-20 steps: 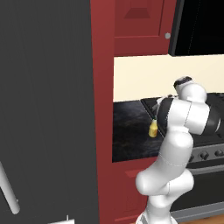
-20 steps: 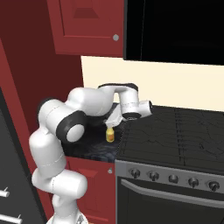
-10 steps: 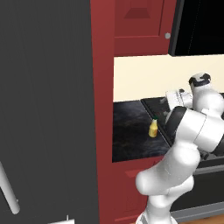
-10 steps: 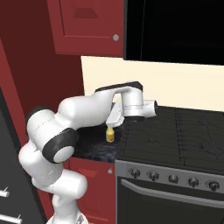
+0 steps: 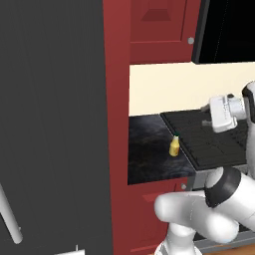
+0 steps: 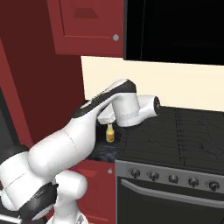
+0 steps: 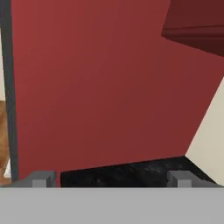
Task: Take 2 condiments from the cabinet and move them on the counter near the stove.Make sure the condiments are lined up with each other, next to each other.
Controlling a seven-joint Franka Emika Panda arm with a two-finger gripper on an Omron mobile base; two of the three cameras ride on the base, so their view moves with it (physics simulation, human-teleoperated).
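Observation:
A small yellow condiment bottle (image 5: 174, 146) (image 6: 110, 132) with a dark green cap stands upright on the black counter (image 5: 149, 154), close to the stove's left edge. My gripper (image 5: 205, 115) hangs open and empty above the stove (image 5: 214, 142), to the right of the bottle and higher, pointing left. In the hand view my gripper (image 7: 111, 179) has its fingertips (image 7: 43, 178) set wide apart, facing a red side panel with a strip of counter (image 7: 127, 171) below. The dark red cabinet (image 5: 159, 30) (image 6: 87, 22) above shows a shut door with a round knob.
A tall red panel (image 5: 117, 99) and a dark grey appliance front (image 5: 50, 124) bound the counter on the left. A black unit (image 6: 175, 30) hangs over the stove (image 6: 175, 131). My own white arm (image 6: 100, 118) crosses in front of the counter in the right base view.
My hand has lifted off from just above the yellow bottle and swung right, over the stove. The bottle stays standing on the counter. The jaws remain open.

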